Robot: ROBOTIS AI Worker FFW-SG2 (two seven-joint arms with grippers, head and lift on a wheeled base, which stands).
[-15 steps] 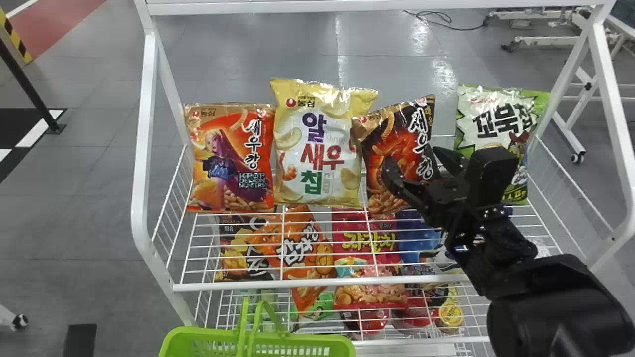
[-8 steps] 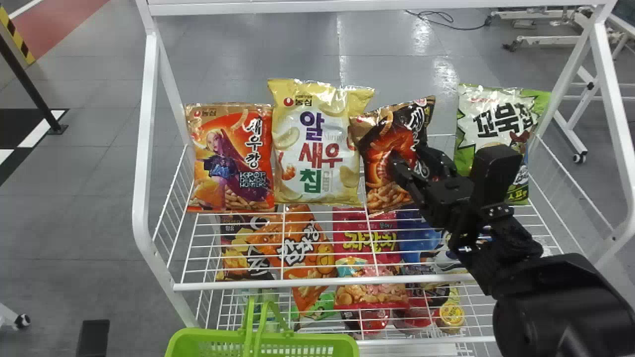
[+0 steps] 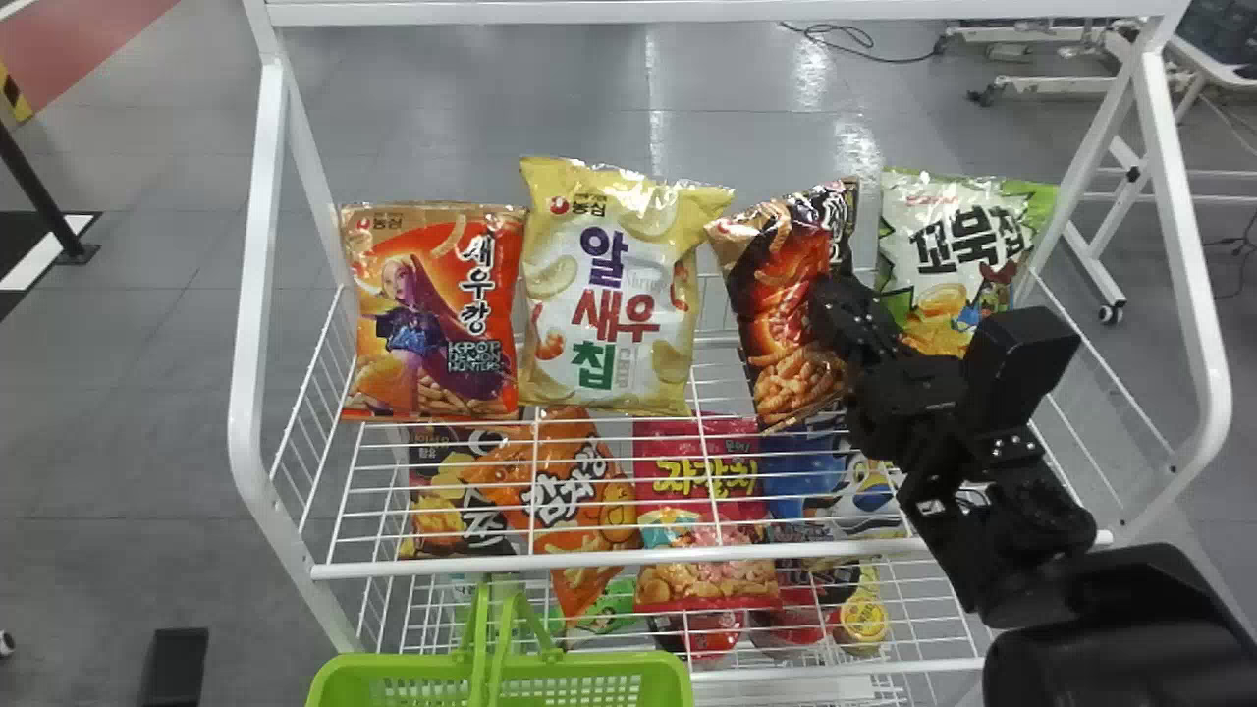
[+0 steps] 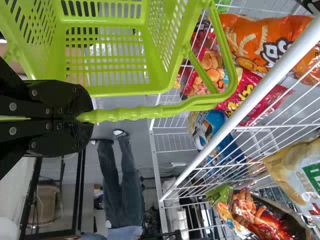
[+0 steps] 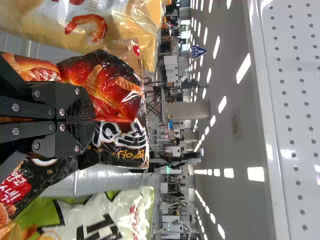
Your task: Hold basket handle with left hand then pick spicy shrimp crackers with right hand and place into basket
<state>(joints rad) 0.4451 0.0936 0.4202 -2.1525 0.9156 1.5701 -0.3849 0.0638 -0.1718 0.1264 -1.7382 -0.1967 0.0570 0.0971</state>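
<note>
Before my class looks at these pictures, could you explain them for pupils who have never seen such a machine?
This is a robot with two black arms, each ending in a gripper with two flat fingers. One picture comes from a camera on its head, looking forward and down. The others come from its left and right wrists, and appear turned sideways.

Before it stands a white wire rack. Along the top shelf, from the robot's left, are an orange-red bag, a yellow bag, the black spicy shrimp crackers and a green-and-white bag. More snacks sit underneath.

The left gripper is closed on the handle of the green basket; the right gripper pinches the spicy shrimp crackers.
</note>
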